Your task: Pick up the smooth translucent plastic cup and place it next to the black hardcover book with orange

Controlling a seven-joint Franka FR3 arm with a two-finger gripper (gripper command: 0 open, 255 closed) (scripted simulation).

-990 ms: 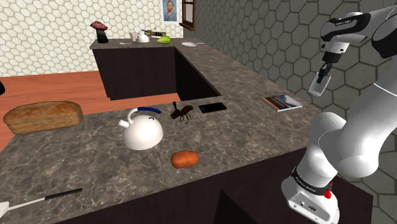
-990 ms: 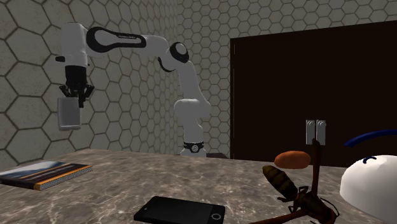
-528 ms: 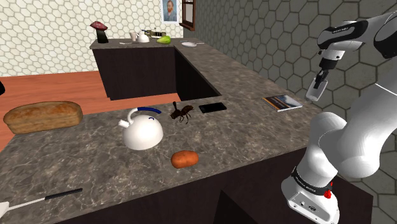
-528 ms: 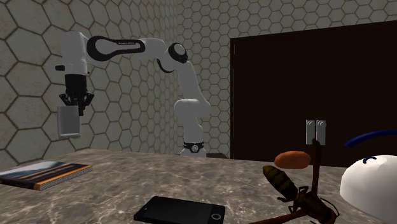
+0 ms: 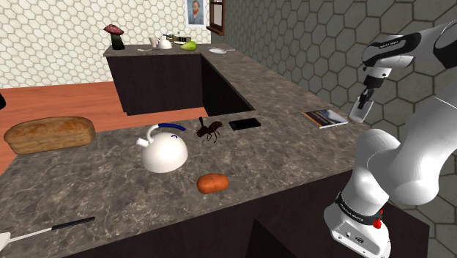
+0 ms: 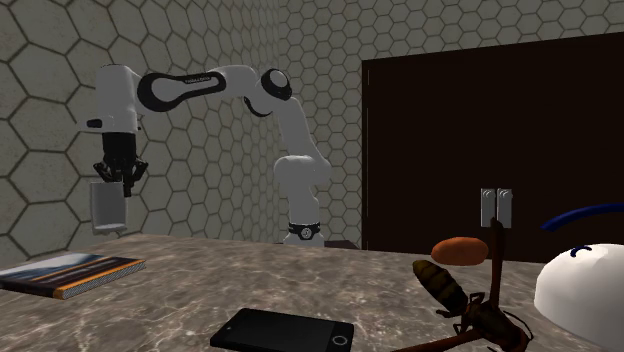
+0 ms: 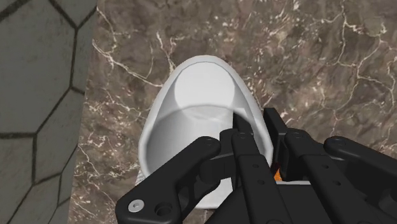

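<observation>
Black gripper [image 6: 119, 177] is clasping the rim of a pale grey cup [image 6: 108, 208], holding it above the marbled counter [image 5: 293, 143] near the orange-edged book [image 5: 326, 117].

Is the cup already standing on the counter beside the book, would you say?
No, the cup hangs in the gripper, in the air above the counter.
</observation>
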